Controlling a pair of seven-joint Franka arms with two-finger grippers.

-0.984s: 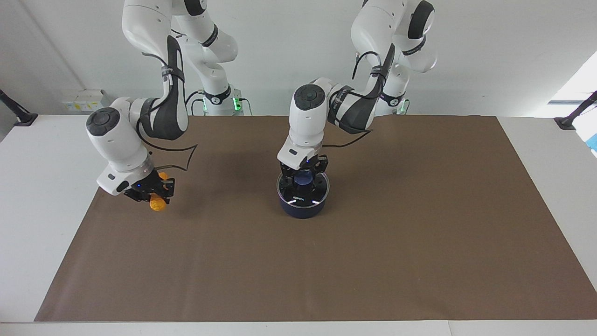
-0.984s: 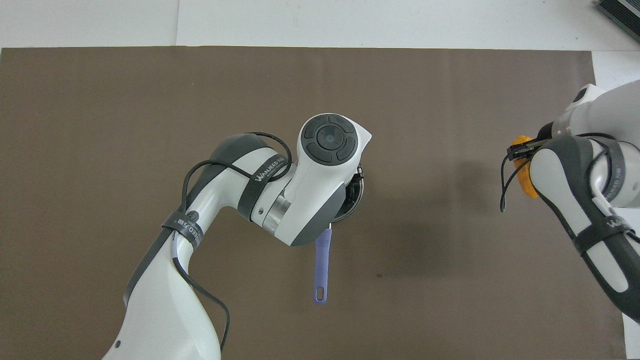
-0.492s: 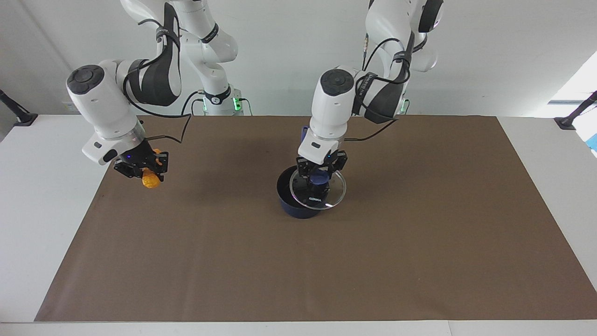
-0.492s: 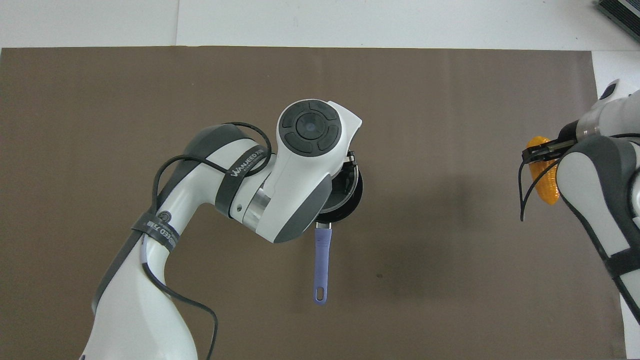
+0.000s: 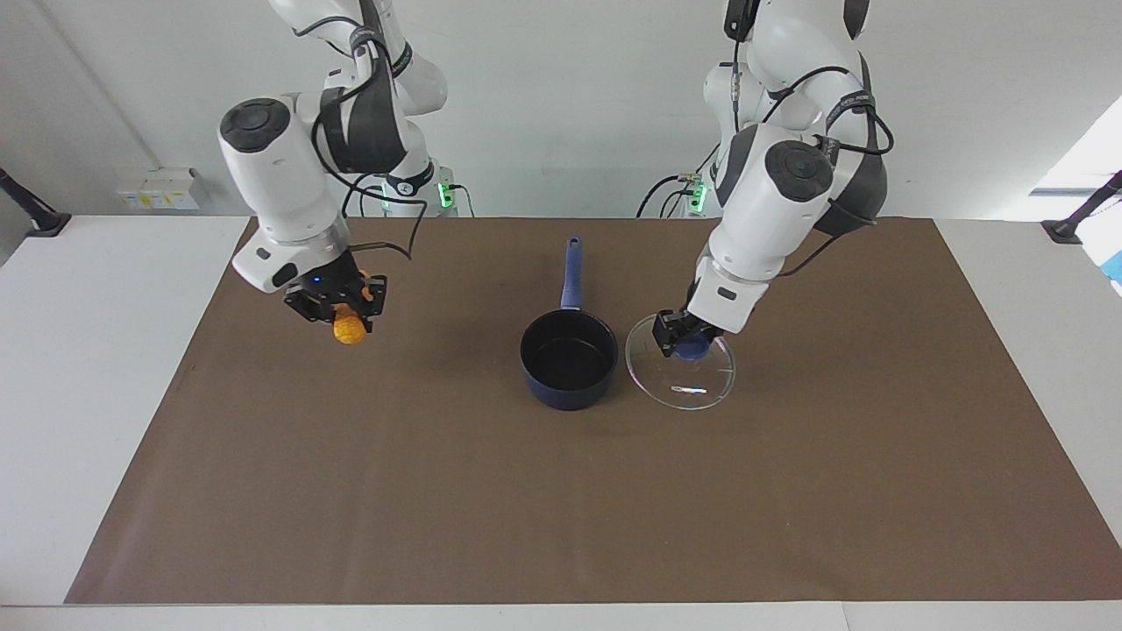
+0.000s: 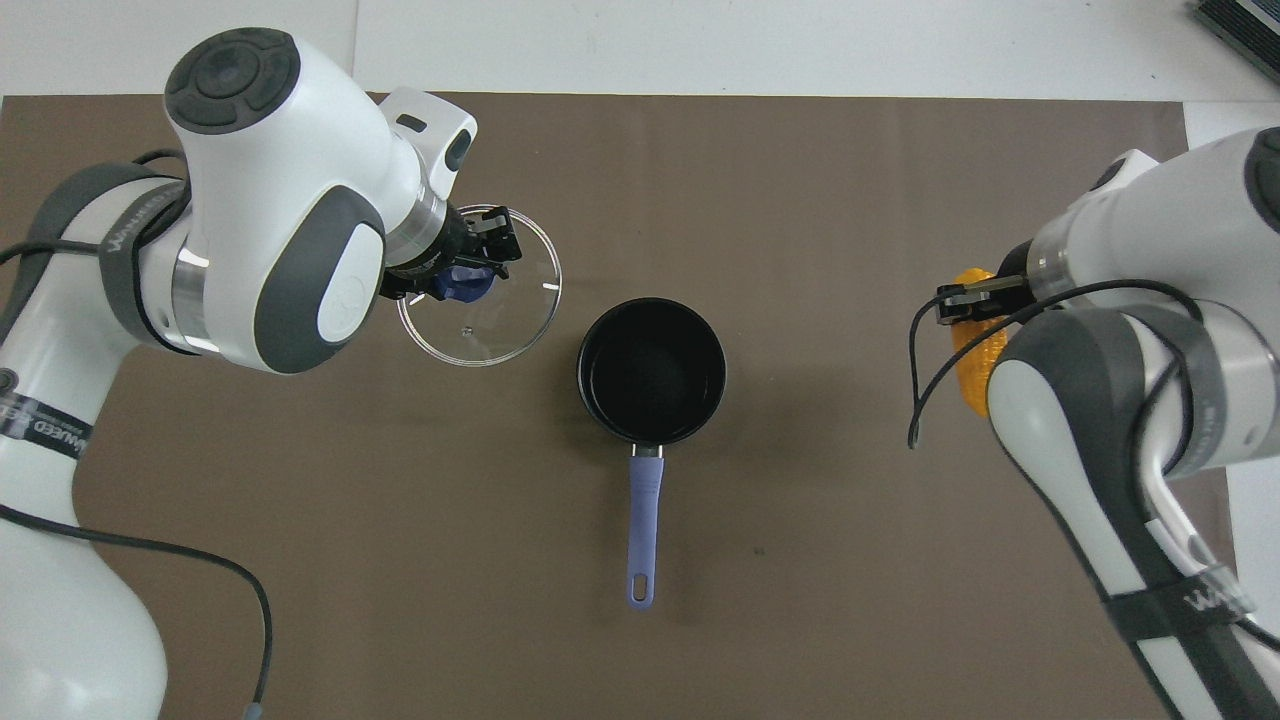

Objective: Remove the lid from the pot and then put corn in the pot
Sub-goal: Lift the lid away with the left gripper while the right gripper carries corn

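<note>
The dark blue pot (image 5: 568, 361) (image 6: 652, 371) stands uncovered mid-mat, black inside, with its long handle (image 5: 572, 267) (image 6: 644, 520) pointing toward the robots. My left gripper (image 5: 688, 343) (image 6: 470, 275) is shut on the blue knob of the clear glass lid (image 5: 692, 386) (image 6: 490, 328). It holds the lid tilted over the mat beside the pot, toward the left arm's end. My right gripper (image 5: 344, 315) (image 6: 975, 300) is shut on the yellow-orange corn (image 5: 350, 330) (image 6: 972, 365), raised over the mat toward the right arm's end.
A brown mat (image 5: 561, 508) covers most of the white table (image 5: 79, 368). Black mounts stand at the two ends of the table (image 5: 35, 221) (image 5: 1071, 226). A dark object (image 6: 1240, 25) lies off the mat at a corner farthest from the robots.
The left gripper lifted the lid off the pot and carried it toward the left arm's end. The right gripper rose with the corn and moved toward the pot.
</note>
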